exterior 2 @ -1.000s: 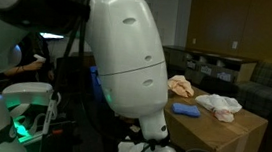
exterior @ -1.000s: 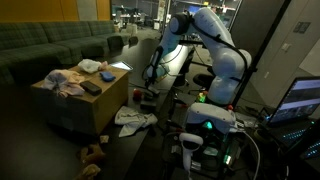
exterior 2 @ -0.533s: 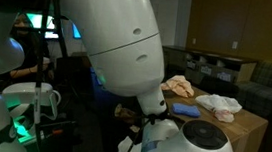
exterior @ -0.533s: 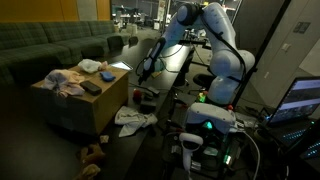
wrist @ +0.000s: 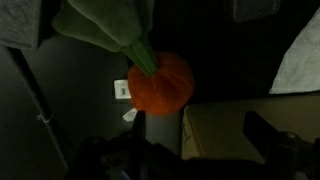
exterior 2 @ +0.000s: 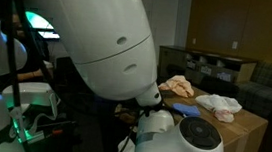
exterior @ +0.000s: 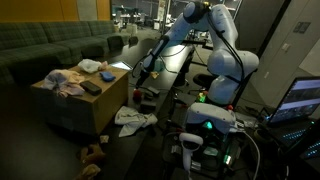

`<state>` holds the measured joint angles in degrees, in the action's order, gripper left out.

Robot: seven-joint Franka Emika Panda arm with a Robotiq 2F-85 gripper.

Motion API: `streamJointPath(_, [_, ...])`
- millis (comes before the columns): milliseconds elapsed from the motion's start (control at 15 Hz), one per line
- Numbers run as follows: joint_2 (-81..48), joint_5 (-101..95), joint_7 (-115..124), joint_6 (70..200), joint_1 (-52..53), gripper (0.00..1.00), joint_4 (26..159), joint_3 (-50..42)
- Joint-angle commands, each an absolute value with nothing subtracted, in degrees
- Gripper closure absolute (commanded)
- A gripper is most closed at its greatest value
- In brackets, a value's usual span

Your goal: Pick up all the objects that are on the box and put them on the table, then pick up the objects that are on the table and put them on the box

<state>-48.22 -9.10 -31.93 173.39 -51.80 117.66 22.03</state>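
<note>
Gripper (exterior: 141, 79) hangs spread and empty above the orange plush pumpkin (wrist: 160, 82) at the table (exterior: 172, 70) edge nearest the cardboard box (exterior: 75, 108); crumpled cloths (exterior: 65, 82) lie on the box; the white arm (exterior 2: 99, 42) hides most of an exterior view

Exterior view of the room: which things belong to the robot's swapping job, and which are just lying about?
Part of the job: cardboard box; cloths and black item on it; orange plush toy and white cloth by the box; tan thing on the table.
Just lying about: green sofa; laptop screen.
</note>
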Motion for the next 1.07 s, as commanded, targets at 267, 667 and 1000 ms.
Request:
streamJointPath(267, [-51.2, -10.0, -37.3, 173.0, -51.5, 0.0, 117.5, 22.3])
streamJointPath(667, [-53.8, -10.5, -36.9, 176.8, -48.2, 0.0, 115.8, 20.0])
streamJointPath(1000, [-56.1, -11.8, -35.9, 180.4, -44.3, 0.0, 113.3, 16.3])
